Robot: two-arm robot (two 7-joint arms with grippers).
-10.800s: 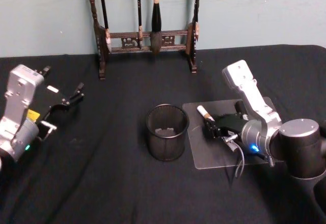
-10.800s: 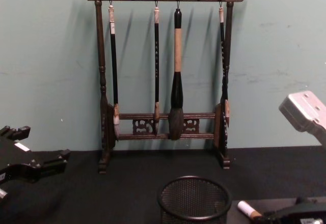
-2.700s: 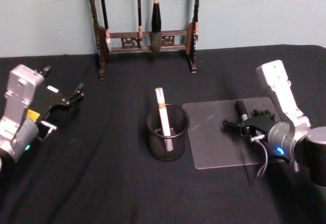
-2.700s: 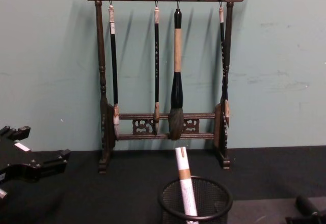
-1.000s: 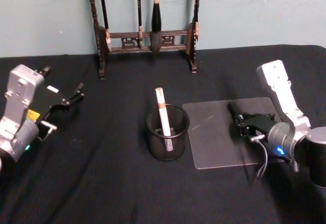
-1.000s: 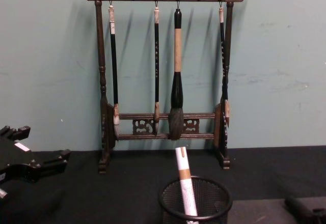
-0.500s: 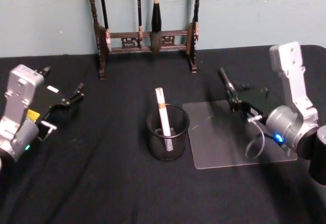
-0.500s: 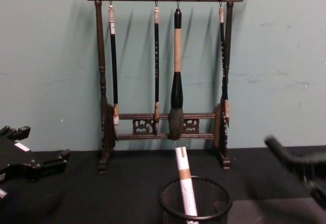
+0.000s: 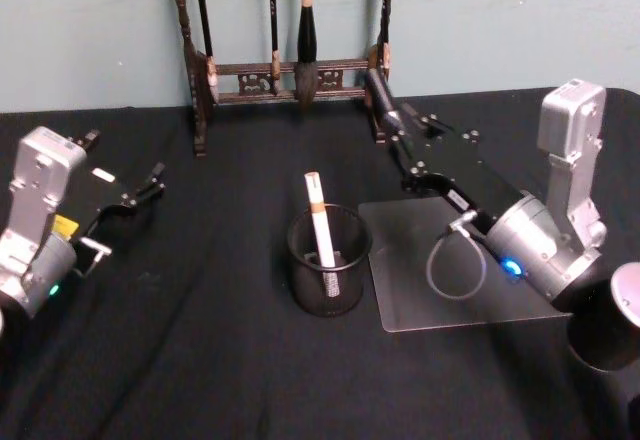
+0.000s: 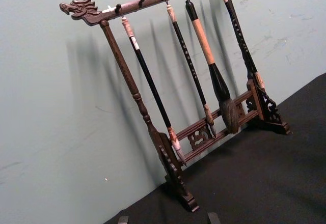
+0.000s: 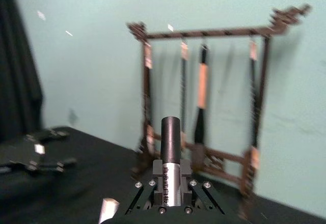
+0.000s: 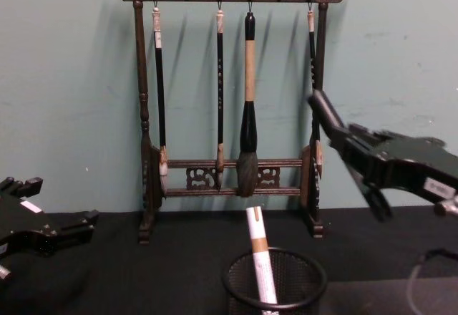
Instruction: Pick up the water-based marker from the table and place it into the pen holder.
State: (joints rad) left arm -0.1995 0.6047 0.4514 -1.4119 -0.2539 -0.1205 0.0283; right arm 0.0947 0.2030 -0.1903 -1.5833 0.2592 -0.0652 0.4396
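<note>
Black table (image 9: 200, 360). Brush rack (image 12: 143, 114) stands just beyond the right gripper (image 12: 348, 157) fingers, which are raised, closed on a black cylinder. Clear mat (image 9: 420, 290) lies under them, seen from the head view. Left gripper (image 9: 120, 155) is parked far left, fingers released. Pen holder (image 12: 304, 279) sits below the right fingers, to their left, apart. Marker (image 12: 259, 258) stands tilted inside it. The right wrist view catches the marker tip.

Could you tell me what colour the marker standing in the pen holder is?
The marker is white with a tan band, clearest in the head view.
</note>
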